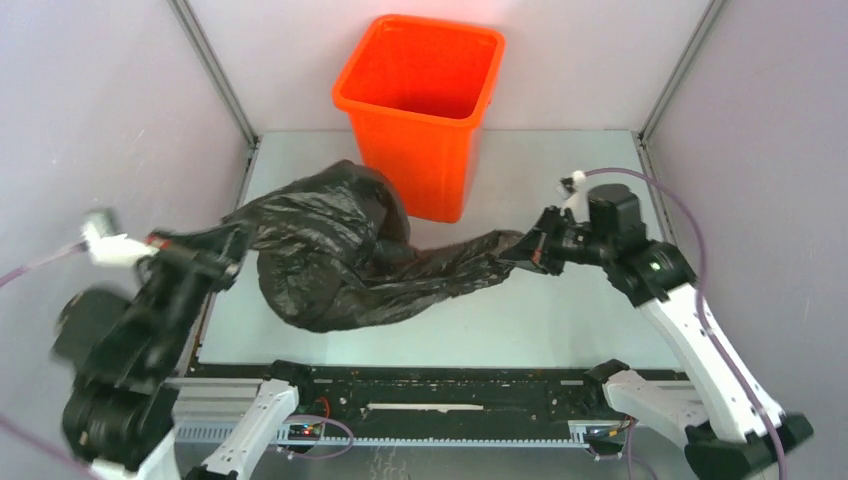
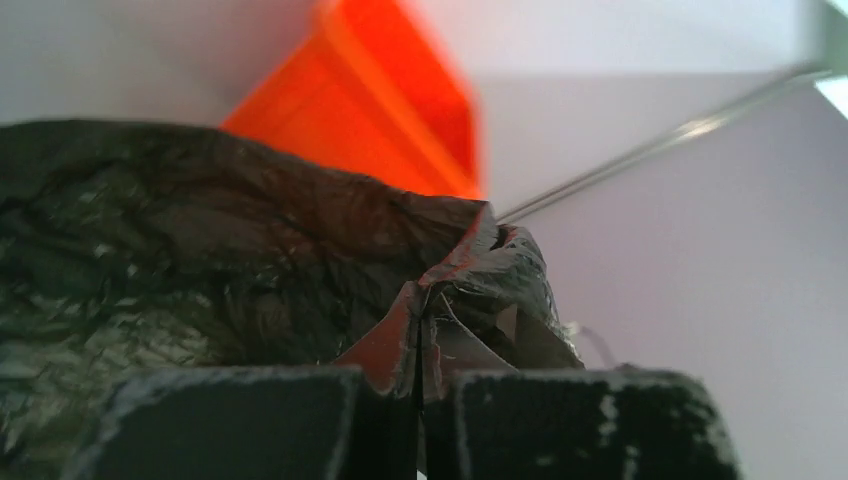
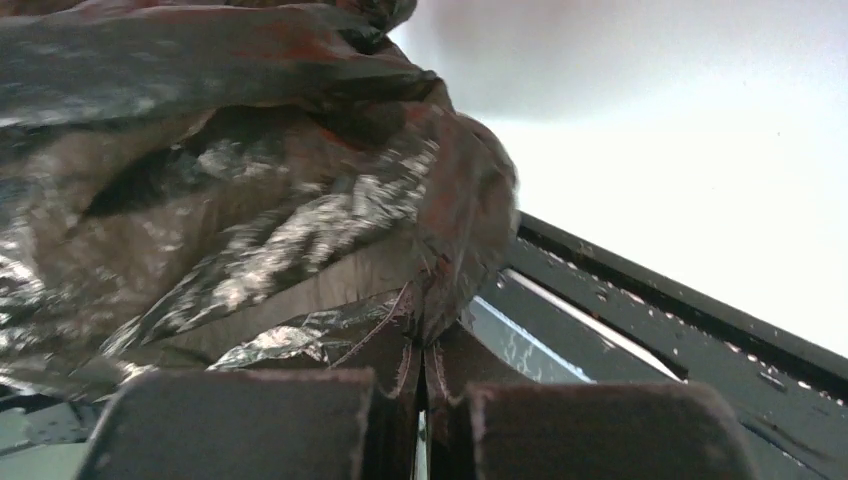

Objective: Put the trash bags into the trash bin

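Note:
The black trash bag (image 1: 340, 255) hangs crumpled above the table in front of the orange trash bin (image 1: 420, 110), stretched between both arms. My left gripper (image 1: 228, 252) is shut on the bag's left edge. In the left wrist view the film (image 2: 200, 260) bunches at the closed jaws, with the bin (image 2: 370, 110) behind. My right gripper (image 1: 525, 250) is shut on the bag's right tail. In the right wrist view the glossy film (image 3: 250, 200) runs into the closed jaws. The bin stands upright at the back, open and empty as far as I can see.
Pale walls with metal corner posts (image 1: 215, 70) enclose the table on the left, back and right. A black rail (image 1: 440, 385) runs along the near edge between the arm bases; it also shows in the right wrist view (image 3: 680, 320).

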